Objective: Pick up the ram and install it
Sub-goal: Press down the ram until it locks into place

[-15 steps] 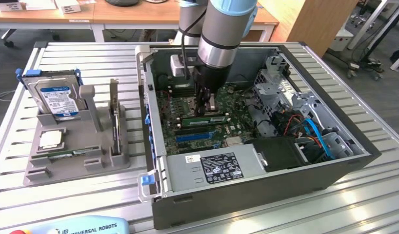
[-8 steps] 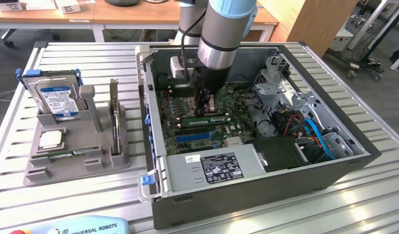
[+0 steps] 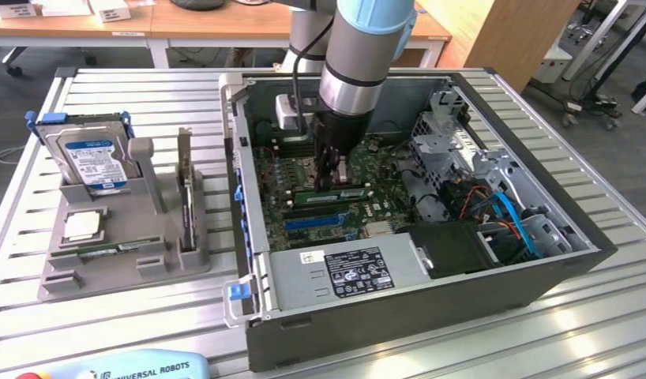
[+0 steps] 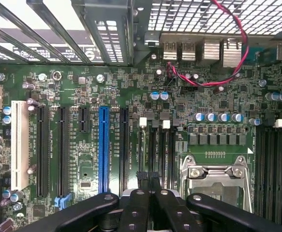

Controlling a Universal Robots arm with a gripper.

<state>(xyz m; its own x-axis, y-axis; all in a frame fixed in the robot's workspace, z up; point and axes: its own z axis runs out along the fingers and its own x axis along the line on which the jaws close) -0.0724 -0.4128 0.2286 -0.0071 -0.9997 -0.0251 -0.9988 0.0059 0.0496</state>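
Over motherboard (image 4: 82, 96) | pincer (image 4: 148, 180) closed | ram (image 3: 350, 192) beneath fingertips

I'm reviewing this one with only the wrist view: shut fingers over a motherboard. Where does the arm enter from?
Observer: The arm reaches straight down from above into an open computer case. The gripper is low over the middle of the board.
Operator: Is there anything outside the case?
Observer: Yes. A grey holder sits on the table at the exterior view's left, beside the case. A blue-labelled hard drive stands upright in it.
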